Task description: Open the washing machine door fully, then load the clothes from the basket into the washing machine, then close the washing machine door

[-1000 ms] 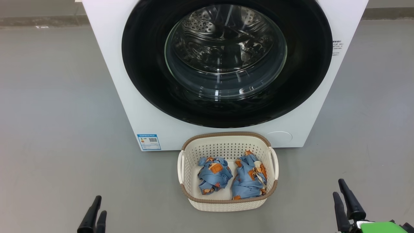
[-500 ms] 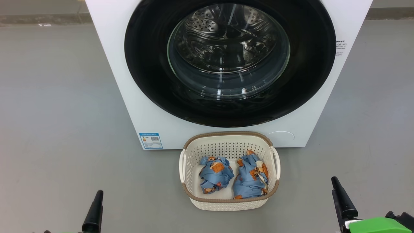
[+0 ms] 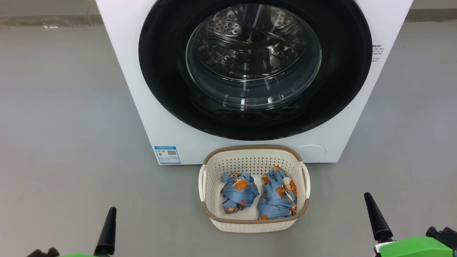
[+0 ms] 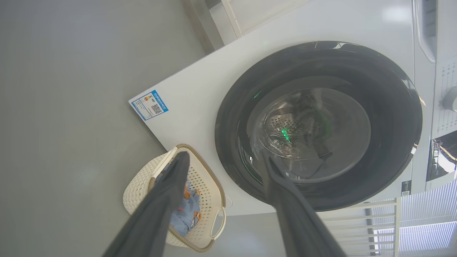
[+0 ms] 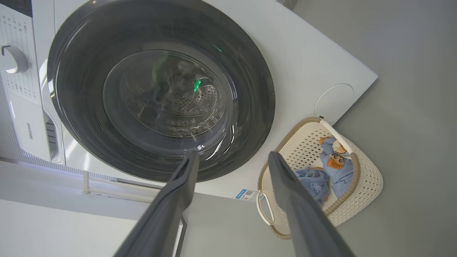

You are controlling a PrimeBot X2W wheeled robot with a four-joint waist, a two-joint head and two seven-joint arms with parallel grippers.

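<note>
Nearest, both tools sit low at the bottom corners of the head view, well apart from everything else. L tool: fingers spread wide, nothing btwn them, tips aimed fwd at the machine. R tool: same, jaws wide apart and empty, w/ a green housing behind its finger.

Next out, btwn the two tools and centred, the basket stands upright on the grey floor, open side up. Its long axis looks to run side to side, handle to handle, parallel w/ the machine's front. Its far rim is just beside that front; whether it touches I can't tell. Inside lie the clothes, two crumpled light-blue bundles w/ orange-brown bear patches, side by side on the basket's bottom. R bundle is the longer one, its long axis running near-to-far, toward the machine. L bundle is more of a rounded lump, no clear direction.

Farthest, the washing machine, a white box, faces the robot. It has a blue label sticker at its lower L corner and a round cap at lower R. The washing machine door is shut, flat against the front, glossy black rim around the glass bowl. The steel drum shows through the glass.
</note>
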